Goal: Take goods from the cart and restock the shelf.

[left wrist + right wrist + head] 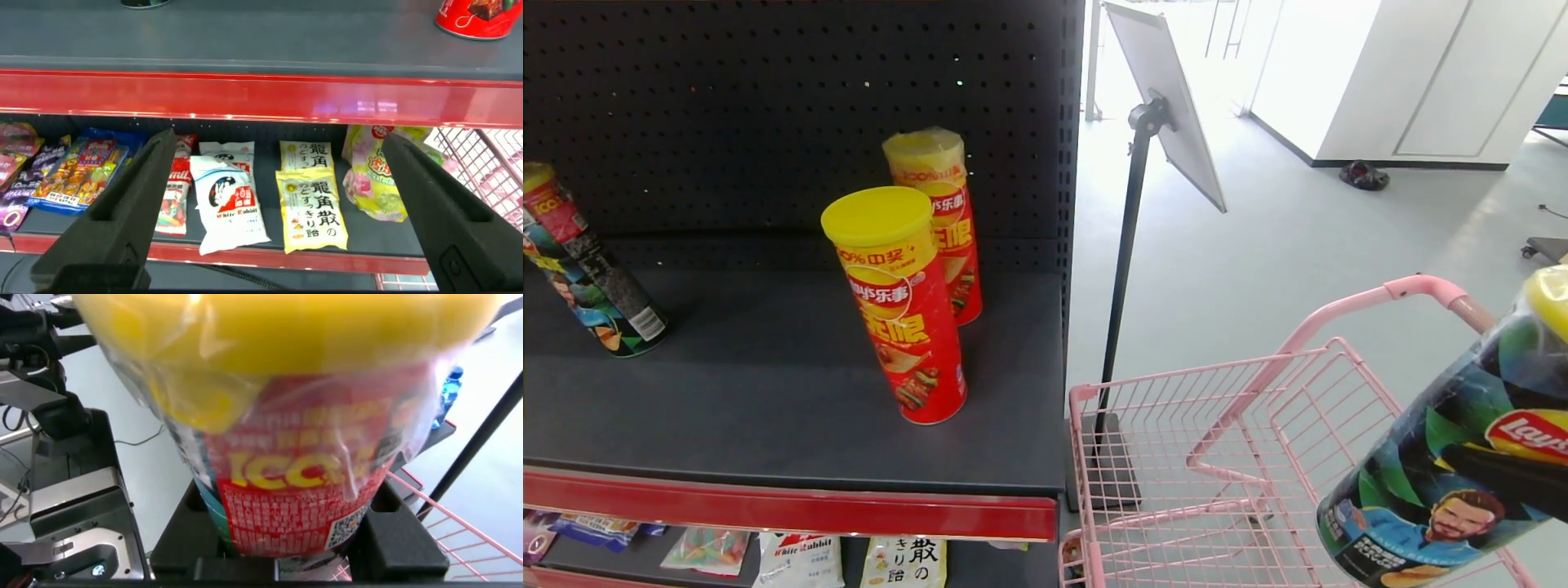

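A tall chip can [1454, 474] with a dark blue-green wrap and yellow lid hangs tilted above the pink cart [1225, 457] at the right. My right gripper [286, 539] is shut on this chip can [294, 441], its black fingers clamping the body. Two red chip cans with yellow lids stand upright on the dark shelf [768, 408], one in front [900, 306] and one behind it [938, 220]. A third can [584, 265] with a dark wrap stands farther left on the shelf. My left gripper [278, 212] is open below the red shelf lip [261, 94], facing the snack bags.
Snack bags [310, 200] lie in a row on the lower shelf. A black stand with a tilted white sign board [1164, 90] rises between shelf and cart. The shelf has free room left of and in front of the red cans.
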`<state>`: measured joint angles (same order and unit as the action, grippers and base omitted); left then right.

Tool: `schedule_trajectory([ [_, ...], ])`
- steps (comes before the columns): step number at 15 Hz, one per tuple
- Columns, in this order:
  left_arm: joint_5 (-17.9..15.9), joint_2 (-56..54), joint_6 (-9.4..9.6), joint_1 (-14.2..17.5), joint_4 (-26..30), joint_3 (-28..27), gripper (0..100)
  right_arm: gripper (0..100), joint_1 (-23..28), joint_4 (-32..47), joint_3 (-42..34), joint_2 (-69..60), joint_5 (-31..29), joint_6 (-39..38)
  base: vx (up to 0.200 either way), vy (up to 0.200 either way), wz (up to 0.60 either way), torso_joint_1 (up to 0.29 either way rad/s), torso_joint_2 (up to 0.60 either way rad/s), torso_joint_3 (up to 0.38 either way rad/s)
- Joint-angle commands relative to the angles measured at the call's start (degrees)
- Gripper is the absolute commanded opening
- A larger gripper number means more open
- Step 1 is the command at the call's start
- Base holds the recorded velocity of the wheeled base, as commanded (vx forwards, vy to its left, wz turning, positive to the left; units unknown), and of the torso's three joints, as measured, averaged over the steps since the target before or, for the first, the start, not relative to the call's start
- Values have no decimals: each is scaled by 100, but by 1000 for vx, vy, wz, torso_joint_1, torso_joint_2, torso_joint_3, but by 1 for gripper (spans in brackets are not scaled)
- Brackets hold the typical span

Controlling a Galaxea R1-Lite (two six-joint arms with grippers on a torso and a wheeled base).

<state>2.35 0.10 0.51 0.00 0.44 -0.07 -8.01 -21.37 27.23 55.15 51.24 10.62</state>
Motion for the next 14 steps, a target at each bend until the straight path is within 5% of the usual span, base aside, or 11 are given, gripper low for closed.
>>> schedule_trajectory([
  [1,-7,8,2,0,0,-1,100,0,177,1,-78,-48,9,2,0,200,0,2,2,2],
  [14,-24,8,-7,0,9,-1,100,0,221,-8,-280,-127,18,2,0,200,0,6,1,0],
])
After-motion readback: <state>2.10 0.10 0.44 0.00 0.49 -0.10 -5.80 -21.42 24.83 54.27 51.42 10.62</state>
